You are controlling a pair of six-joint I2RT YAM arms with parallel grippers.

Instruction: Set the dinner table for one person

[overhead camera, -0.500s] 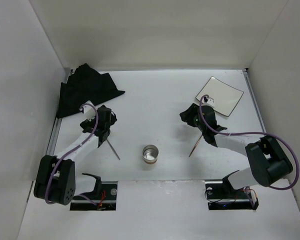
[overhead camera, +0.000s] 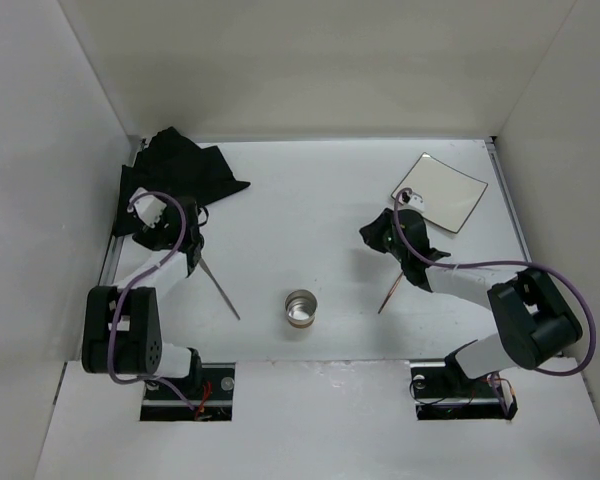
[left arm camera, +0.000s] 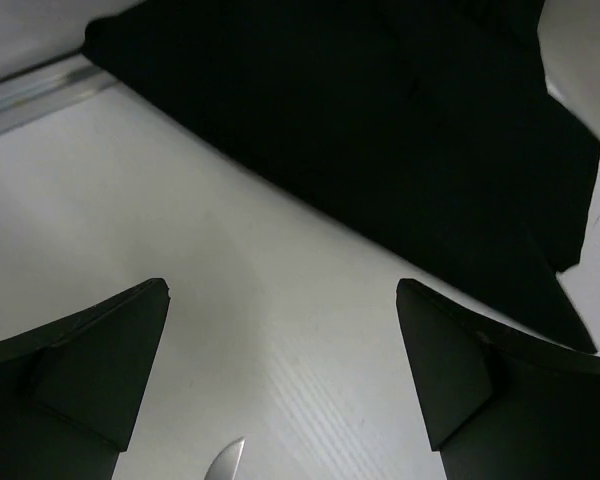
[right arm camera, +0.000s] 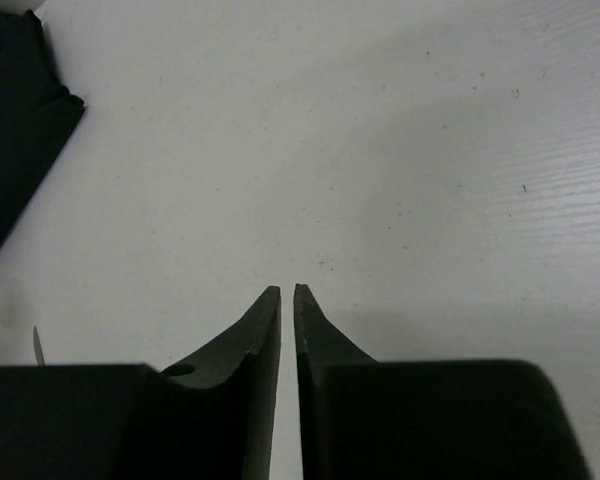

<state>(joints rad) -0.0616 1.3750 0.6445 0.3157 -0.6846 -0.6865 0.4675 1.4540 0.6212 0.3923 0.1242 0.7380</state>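
Jaws of the left gripper (left arm camera: 282, 290) stand wide apart with nothing between them, hanging over bare white surface at the left side of the dinner table (overhead camera: 310, 200), the big matte-white top that fills the scene and carries everything else. Just beyond this gripper, in the far left corner, lies a crumpled black cloth (overhead camera: 175, 175) whose edge runs up to the metal rail (overhead camera: 108, 262) along the table's left side. A slim silver utensil (overhead camera: 220, 288) lies flat on the table on the gripper's near side, slanting toward the middle; its pointed tip shows at the bottom edge of the left wrist view, apart from both fingers. Near the centre, toward the near edge, a small round metal cup (overhead camera: 301, 309) stands upright with its mouth up, well apart from both arms. Right of it a thin copper-coloured stick (overhead camera: 388, 294) lies on the table, its far end reaching under the right arm. On the right gripper (right arm camera: 287, 295) the jaws are pressed almost together, only a hairline slit between them and nothing held, above bare tabletop. Farther right, near the far right corner, sits a small glossy square plate (overhead camera: 441, 191), just beside that arm's wrist.
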